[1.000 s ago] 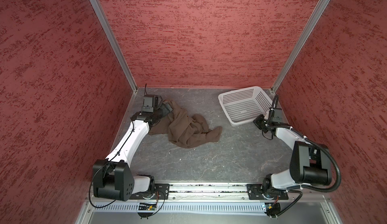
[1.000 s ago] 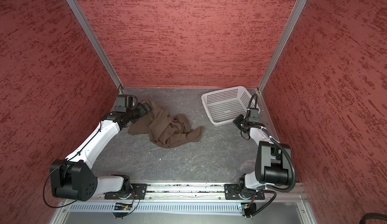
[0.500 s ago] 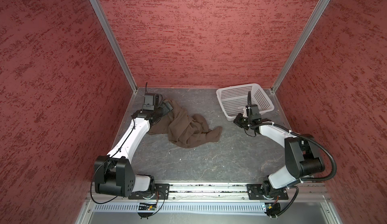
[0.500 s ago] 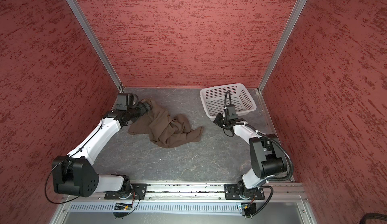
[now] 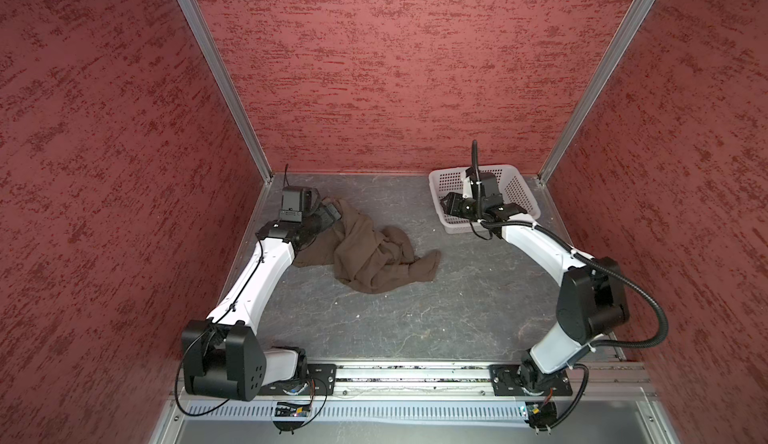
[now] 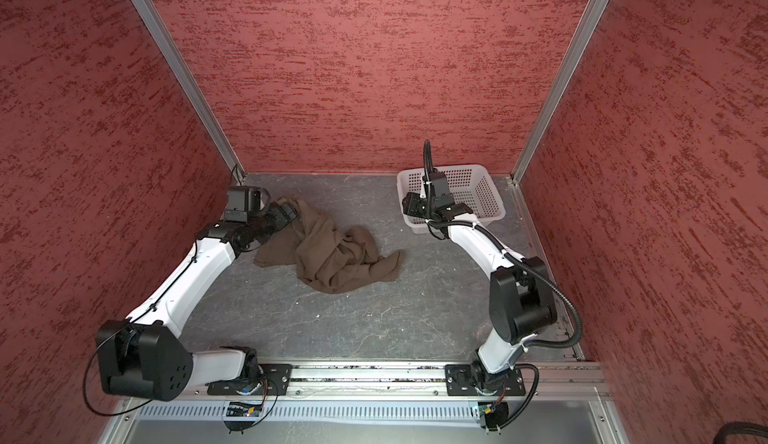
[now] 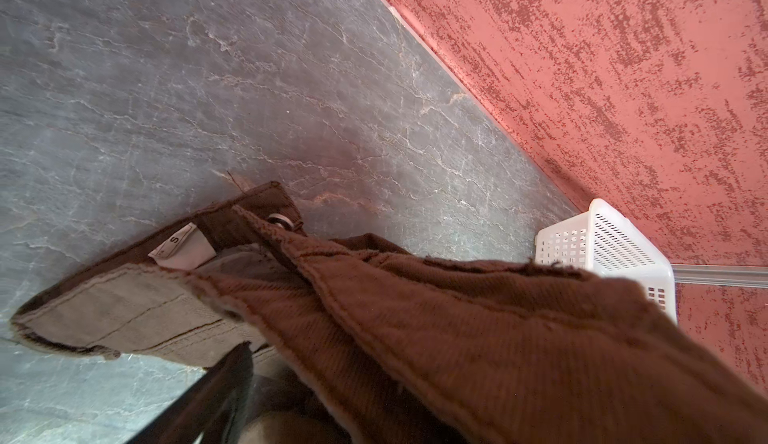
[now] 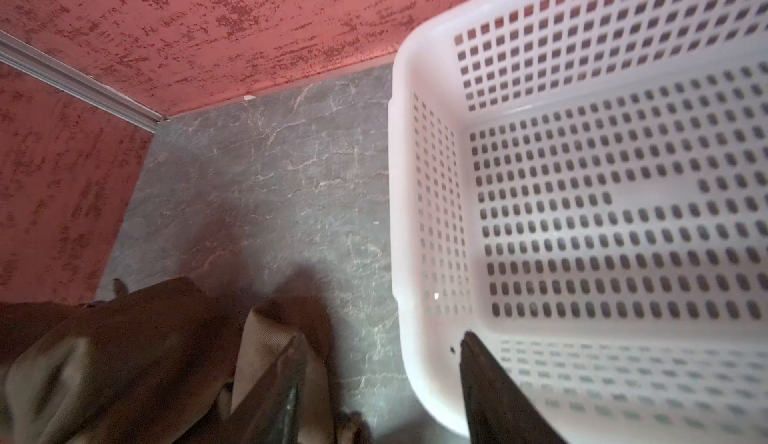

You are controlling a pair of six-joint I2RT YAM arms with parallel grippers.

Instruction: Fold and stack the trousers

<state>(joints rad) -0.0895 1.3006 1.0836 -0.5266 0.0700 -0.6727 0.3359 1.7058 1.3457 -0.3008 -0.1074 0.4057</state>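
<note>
The dark brown soft-cloth trousers (image 5: 365,251) lie crumpled at about 10 o'clock on the grey marbled surface (image 5: 415,309), legs bunched together and the waistband toward the far-left corner. No fold has been made yet.

The left tool (image 5: 330,213) sits at that waistband with its jaws wide apart. The left wrist view shows cloth draped across it, and the metal button (image 7: 279,219) and white size label (image 7: 183,246) just beyond, but no pinch that I can see. If it closes here, it would probably catch several layers at once and lift a bundle rather than a clean edge.

The white perforated plastic basket (image 5: 521,190) stands at 1 o'clock, apart from the trousers. The right tool (image 8: 390,388) is at the basket's 8 o'clock corner, jaws spread. One finger is over the basket and one out past its side, both above the rim, and it grips nothing. Swinging toward the cloth from here while sinking too soon could hook the rim and drag or tip the basket.
</note>
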